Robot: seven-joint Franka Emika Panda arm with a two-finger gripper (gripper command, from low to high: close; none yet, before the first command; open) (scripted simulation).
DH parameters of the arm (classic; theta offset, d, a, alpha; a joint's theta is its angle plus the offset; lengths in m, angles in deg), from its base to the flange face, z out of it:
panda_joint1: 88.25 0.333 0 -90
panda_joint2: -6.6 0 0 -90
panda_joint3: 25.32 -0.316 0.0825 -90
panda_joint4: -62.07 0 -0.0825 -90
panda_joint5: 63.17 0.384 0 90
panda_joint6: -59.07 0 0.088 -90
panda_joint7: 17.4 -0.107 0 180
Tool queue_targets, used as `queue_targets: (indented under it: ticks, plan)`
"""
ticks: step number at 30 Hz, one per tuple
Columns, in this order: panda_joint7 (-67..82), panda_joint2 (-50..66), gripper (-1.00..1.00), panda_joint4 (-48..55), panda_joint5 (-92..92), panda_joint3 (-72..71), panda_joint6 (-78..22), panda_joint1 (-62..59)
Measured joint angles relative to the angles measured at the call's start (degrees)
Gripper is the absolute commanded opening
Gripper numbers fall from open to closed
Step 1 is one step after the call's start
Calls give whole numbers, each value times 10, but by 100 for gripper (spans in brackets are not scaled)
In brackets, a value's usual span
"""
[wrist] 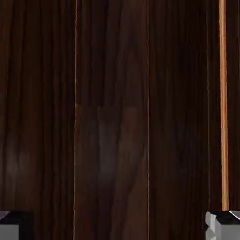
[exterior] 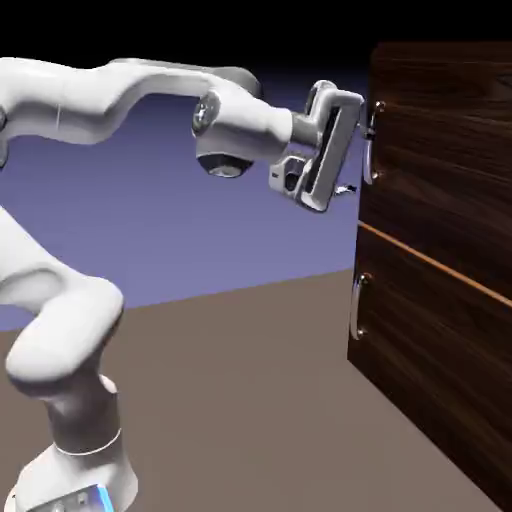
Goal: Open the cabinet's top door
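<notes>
Gripper (exterior: 358,150) stands wide, empty; top door (exterior: 440,150) directly ahead, its handle (exterior: 371,150) just beyond the fingers.

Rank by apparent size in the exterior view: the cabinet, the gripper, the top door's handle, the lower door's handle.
1. cabinet
2. gripper
3. top door's handle and lower handle: these look alike in length, and the top one is partly hidden, so no ranking.

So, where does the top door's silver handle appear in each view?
Exterior view: the handle is at upper right, on the top door, beside the open tool.
Hand view: not in it, only dark wood.
Shared landmark: the light seam.
</notes>
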Motion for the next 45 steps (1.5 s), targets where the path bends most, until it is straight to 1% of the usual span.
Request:
queue_targets:
  ticks: [30,32,37,38,40,45]
  plan:
    - [-253,-55,0,183,748,-284,-9,-269]
    - [-259,-56,0,187,763,-290,-9,-275]
    - [-254,-28,0,259,769,-366,-13,-378]
    - [-253,-24,-100,270,770,-378,-14,-394]
    - [-253,-24,-100,270,770,-378,-14,-394]
    - [-200,10,-100,213,769,-301,-38,-290]
